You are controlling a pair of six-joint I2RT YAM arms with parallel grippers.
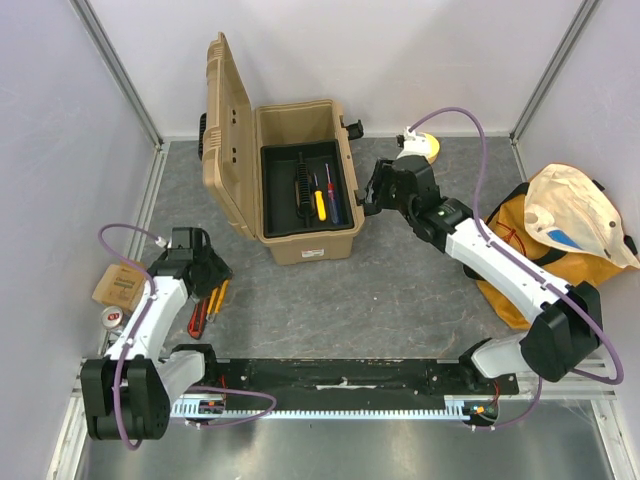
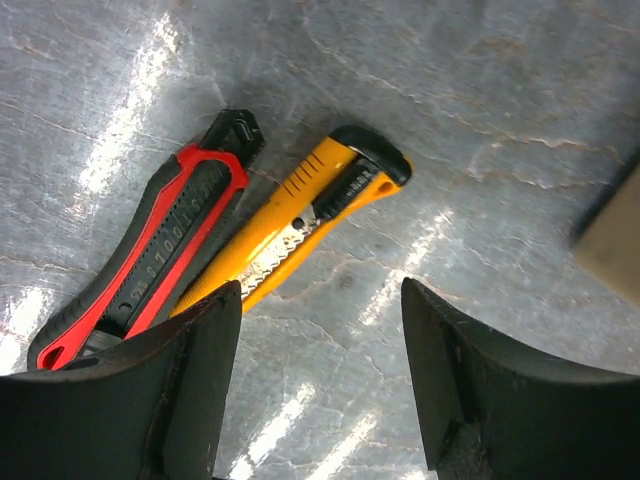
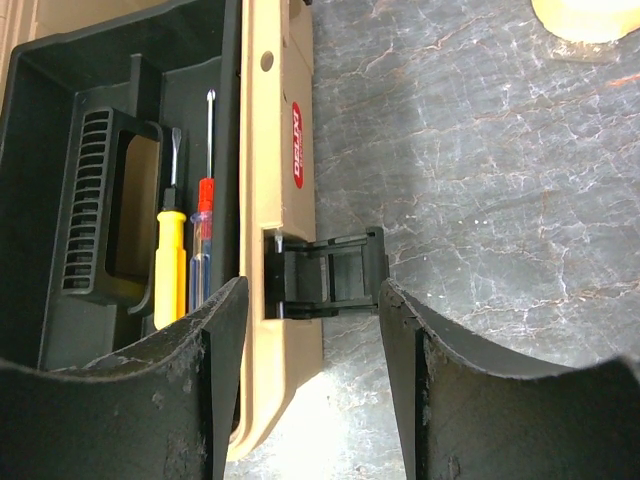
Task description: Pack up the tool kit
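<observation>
Grey marbled tabletop, pale walls. Tan toolbox, lid open, screwdrivers inside. Left gripper: open, empty, above red knife, yellow knife, front-left of toolbox. Right gripper: open at toolbox's right latch.

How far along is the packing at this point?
Done: toolbox open, two screwdrivers in its tray. In hand: left gripper, jaws open, hovers over the red knife and yellow knife on the table. Right gripper, empty, sits by the box's latch. Left: both knives in, lid shut.
</observation>
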